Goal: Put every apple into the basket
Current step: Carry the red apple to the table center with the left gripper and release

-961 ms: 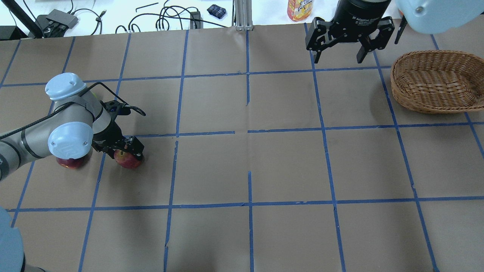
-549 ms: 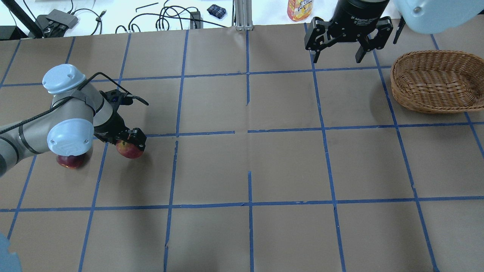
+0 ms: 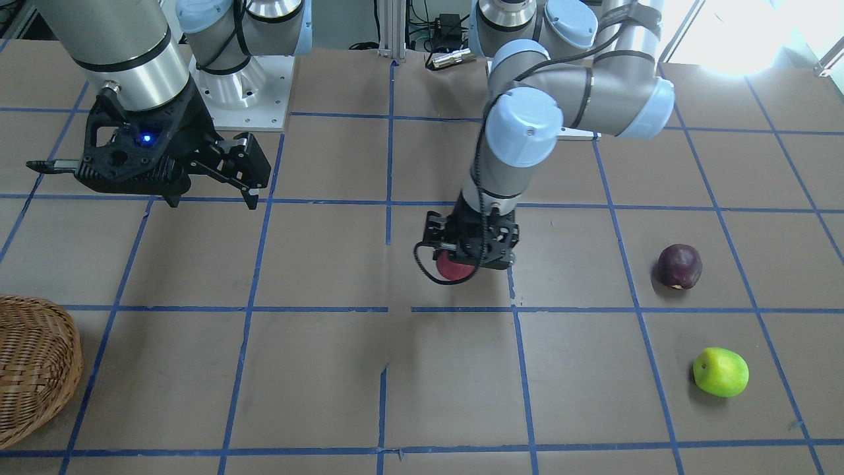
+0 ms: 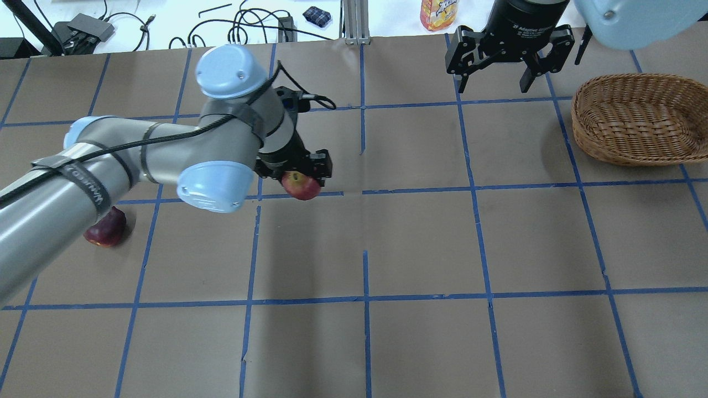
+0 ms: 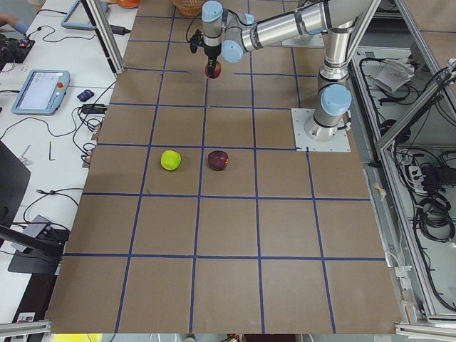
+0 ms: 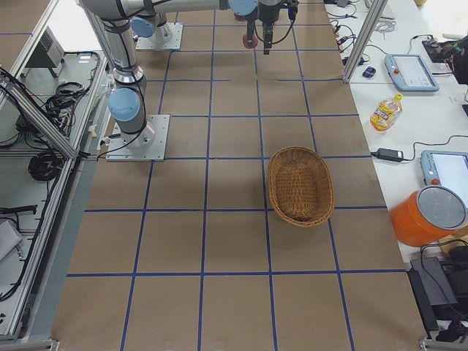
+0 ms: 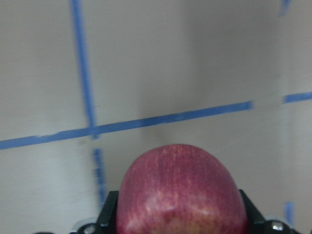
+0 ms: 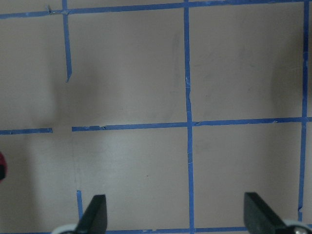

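Note:
My left gripper (image 4: pixel 301 176) is shut on the red apple (image 4: pixel 301 186) with yellowish streaks and holds it above the table near the middle; it also shows in the front view (image 3: pixel 453 267) and fills the left wrist view (image 7: pixel 181 192). The maroon apple (image 3: pixel 679 266) lies on the table behind my left arm; it shows partly in the overhead view (image 4: pixel 105 231). The green apple (image 3: pixel 720 371) lies beyond it, hidden in the overhead view. The wicker basket (image 4: pixel 639 119) sits at the far right. My right gripper (image 4: pixel 506 66) hangs open and empty left of the basket.
The table is brown paper with a blue tape grid (image 4: pixel 365 190). A juice bottle (image 4: pixel 438 12), cables and a small dark pouch (image 4: pixel 317 16) lie past the far edge. The right wrist view shows its open fingertips (image 8: pixel 96 213) above bare table.
My left arm has lifted the red apple and carried it right and away from me, toward the table's middle. The maroon apple stays in place. My right gripper has barely moved.

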`<state>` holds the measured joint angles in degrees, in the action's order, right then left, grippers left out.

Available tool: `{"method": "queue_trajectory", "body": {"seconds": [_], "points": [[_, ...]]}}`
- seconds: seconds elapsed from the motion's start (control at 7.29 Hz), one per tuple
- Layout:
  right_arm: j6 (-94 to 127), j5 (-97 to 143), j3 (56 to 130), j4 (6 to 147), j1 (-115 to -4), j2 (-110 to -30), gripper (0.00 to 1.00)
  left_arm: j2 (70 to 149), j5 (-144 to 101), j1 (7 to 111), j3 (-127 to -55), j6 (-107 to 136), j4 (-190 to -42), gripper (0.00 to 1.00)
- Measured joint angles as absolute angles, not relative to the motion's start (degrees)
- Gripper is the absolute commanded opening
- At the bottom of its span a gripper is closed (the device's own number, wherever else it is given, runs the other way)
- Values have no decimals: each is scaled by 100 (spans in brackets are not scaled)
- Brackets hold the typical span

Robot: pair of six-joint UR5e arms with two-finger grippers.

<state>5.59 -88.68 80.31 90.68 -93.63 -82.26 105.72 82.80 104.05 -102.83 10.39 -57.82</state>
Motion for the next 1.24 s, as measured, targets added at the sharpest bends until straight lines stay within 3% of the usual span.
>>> {"method": "queue_trajectory", "body": {"seconds": [0.14,0.27,0.41,0.55,0.96,1.24], "points": [[556,-8868,8032,9071,-9363,-8216,100,10932,8068,10787,-10016,1626,-5616,0],[552,-8870,8033,9075,-9364,-8197,100,11235,7970,11082,-9873,1994,-5502,29],[549,-8882,8033,9078,-9363,-8174,100,11465,7936,11252,-9822,2162,-5434,92],[544,-8901,8036,9075,-9362,-8162,100,11635,7924,11329,-9806,2231,-5354,100],[525,-8911,8041,9047,-9335,-8158,100,11731,7989,11319,-9670,2185,-5032,100],[488,-8882,7927,9014,-9295,-8233,100,11341,8461,10812,-9270,1609,-5896,100]]}}
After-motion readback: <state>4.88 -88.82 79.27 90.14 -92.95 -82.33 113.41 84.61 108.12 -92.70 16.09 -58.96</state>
